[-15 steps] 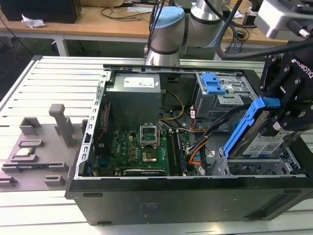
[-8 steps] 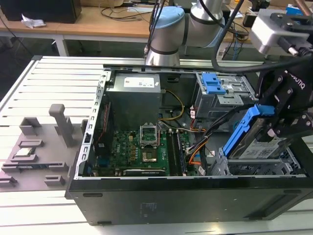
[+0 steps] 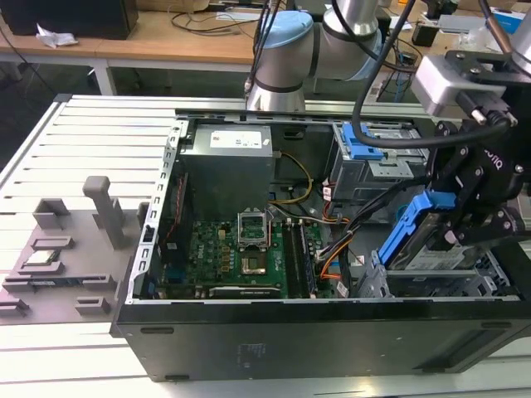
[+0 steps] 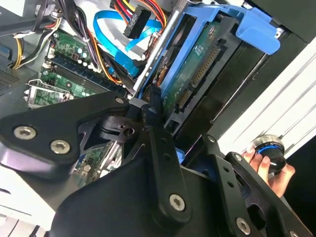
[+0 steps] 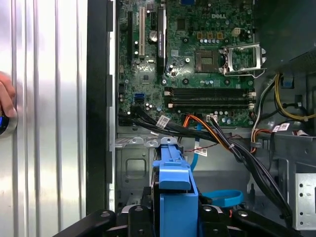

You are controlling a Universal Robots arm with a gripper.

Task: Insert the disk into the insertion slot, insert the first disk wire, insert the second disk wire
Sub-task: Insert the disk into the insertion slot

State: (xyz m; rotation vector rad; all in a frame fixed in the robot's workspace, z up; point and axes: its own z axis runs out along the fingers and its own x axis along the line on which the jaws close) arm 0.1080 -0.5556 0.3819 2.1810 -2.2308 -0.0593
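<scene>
The disk (image 3: 429, 259), silver with a bright blue carrier (image 3: 412, 222), hangs tilted at the exterior view's right, inside the open computer case. My gripper (image 3: 463, 225) is shut on it. The lower end of the disk sits at the grey metal insertion slot (image 3: 383, 282) by the case's front corner. In the second wrist view the disk's green underside (image 4: 198, 74) and connector pins face the camera beyond my black fingers (image 4: 157, 129). In the first wrist view the blue carrier (image 5: 175, 190) stands between my fingers. Black and orange wires (image 5: 217, 133) and a blue flat cable (image 5: 223, 198) lie loose beside it.
A grey drive cage with blue latches (image 3: 365, 153) stands behind the slot. The motherboard (image 3: 241, 249) and the power supply (image 3: 228, 162) take up the case's middle and back. A person's hand (image 4: 269, 168) holds a round knob outside the case wall. Grey fixtures (image 3: 75, 240) sit on the slatted table.
</scene>
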